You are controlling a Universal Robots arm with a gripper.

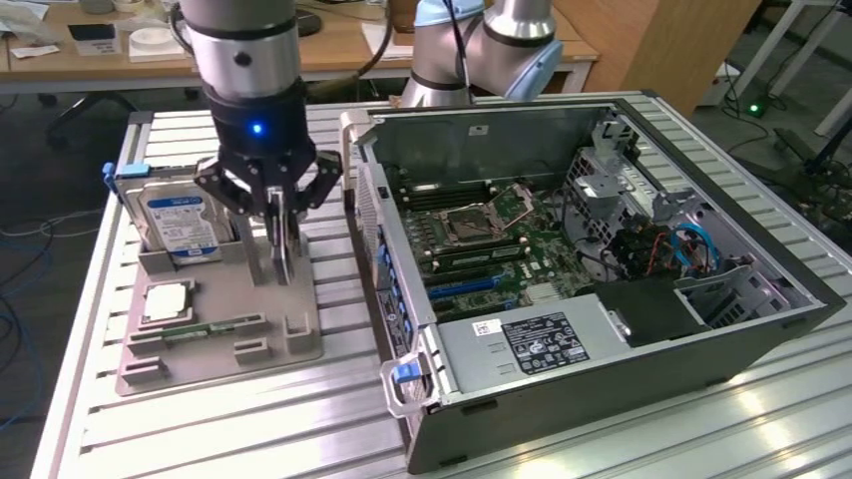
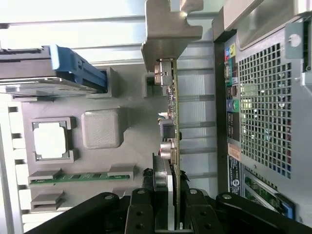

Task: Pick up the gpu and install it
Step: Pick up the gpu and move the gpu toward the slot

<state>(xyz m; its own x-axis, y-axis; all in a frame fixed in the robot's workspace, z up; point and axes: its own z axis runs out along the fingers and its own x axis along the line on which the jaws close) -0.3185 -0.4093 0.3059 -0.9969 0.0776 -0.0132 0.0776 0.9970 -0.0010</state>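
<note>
1. The end effector (image 1: 277, 215) hangs over the grey holder tray (image 1: 266, 344). The tray lies on the slatted metal surface (image 1: 200, 429), to the exterior view's left of the open computer case (image 1: 665, 389).
2. Its fingers (image 2: 141, 214) are clamped on the gpu (image 1: 281, 244), one against each face of the card.
3. The gpu stands upright and edge-on above the tray, with a metal bracket (image 2: 168, 36) at one end. Whether its lower edge is clear of the tray cannot be told.
4. A hard drive (image 1: 180, 225) with a blue label stands upright in the tray, just beside the gpu.
5. A processor (image 1: 167, 299) lies flat in the tray, and a memory stick (image 1: 203, 327) stands on its long edge there.
6. The motherboard (image 1: 493, 249) lies exposed inside the case.
</note>
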